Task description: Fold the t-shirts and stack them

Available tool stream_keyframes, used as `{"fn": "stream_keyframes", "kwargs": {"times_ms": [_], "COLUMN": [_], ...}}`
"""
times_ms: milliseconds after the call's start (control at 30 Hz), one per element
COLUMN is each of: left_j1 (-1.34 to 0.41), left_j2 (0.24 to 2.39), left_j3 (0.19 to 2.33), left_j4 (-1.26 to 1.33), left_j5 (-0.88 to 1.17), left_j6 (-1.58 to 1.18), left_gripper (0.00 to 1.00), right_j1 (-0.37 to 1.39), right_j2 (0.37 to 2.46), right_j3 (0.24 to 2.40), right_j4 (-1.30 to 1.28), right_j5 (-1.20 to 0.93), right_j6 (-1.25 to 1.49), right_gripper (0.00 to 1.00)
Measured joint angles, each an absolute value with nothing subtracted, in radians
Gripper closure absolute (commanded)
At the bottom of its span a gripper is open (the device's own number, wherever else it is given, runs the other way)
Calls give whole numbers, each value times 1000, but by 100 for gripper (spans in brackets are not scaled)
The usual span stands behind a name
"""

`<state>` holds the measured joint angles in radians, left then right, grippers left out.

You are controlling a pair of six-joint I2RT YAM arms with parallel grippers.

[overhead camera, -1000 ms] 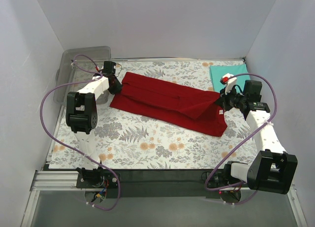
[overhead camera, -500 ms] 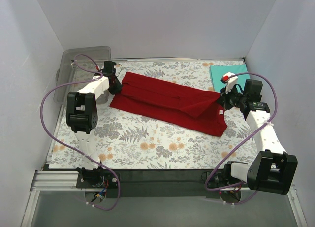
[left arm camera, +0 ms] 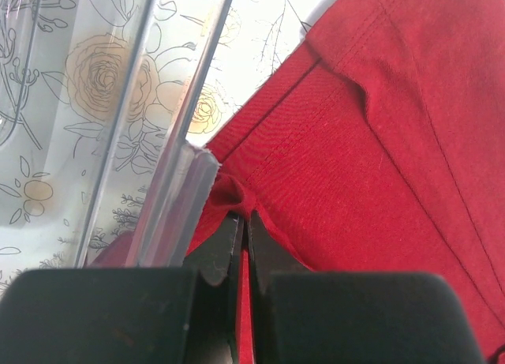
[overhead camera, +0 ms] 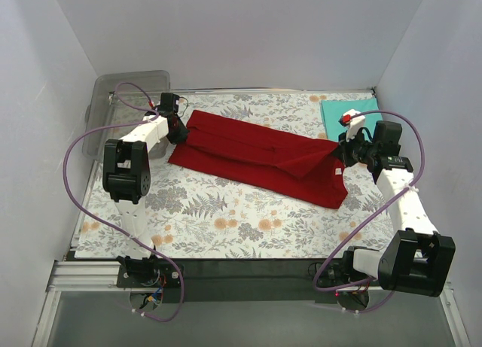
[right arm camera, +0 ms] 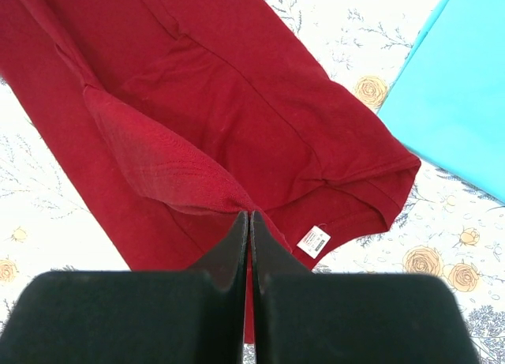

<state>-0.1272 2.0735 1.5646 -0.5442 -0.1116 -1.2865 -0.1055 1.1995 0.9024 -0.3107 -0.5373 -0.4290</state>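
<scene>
The deep red t-shirt (overhead camera: pixel 260 157) lies stretched in a long band across the floral table. My left gripper (overhead camera: pixel 178 129) is shut on its far left edge (left arm camera: pixel 229 192), next to the clear bin. My right gripper (overhead camera: pixel 337 157) is shut on a raised fold at the shirt's right end (right arm camera: pixel 181 174), close to the small white tag (right arm camera: pixel 314 240). The teal t-shirt (overhead camera: pixel 348 114) lies folded at the far right corner, and it also shows in the right wrist view (right arm camera: pixel 461 95).
The clear plastic bin (overhead camera: pixel 124 98) stands at the far left corner, its wall (left arm camera: pixel 177 135) touching my left fingers. White walls close the table on three sides. The floral cloth (overhead camera: pixel 226 219) covers the table.
My right gripper has moved only slightly with the shirt's fold. The left arm holds still.
</scene>
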Motion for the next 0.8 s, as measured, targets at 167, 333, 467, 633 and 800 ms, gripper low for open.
{"fn": "stream_keyframes", "kwargs": {"times_ms": [167,333,467,633,800], "left_j1": [-127,-127,-127,-127,-127], "left_j2": [2074,2074,2074,2074,2074], "left_j3": [1565,1565,1565,1565,1565], "left_j4": [-545,-545,-545,-545,-545], "left_j5": [-112,-112,-112,-112,-112], "left_j6": [-1285,-1283,-1282,-1282,-1281], "left_gripper": [100,100,100,100,100], "right_j1": [-105,-98,-91,-85,-84], "right_j2": [1220,1261,1279,1306,1330], "right_j3": [910,940,959,980,993], "right_j4": [-310,-310,-309,-303,-290], "right_j5": [-540,-542,-541,-532,-522], "right_j6": [-423,-421,-421,-417,-410], "right_gripper": [99,99,99,99,99]}}
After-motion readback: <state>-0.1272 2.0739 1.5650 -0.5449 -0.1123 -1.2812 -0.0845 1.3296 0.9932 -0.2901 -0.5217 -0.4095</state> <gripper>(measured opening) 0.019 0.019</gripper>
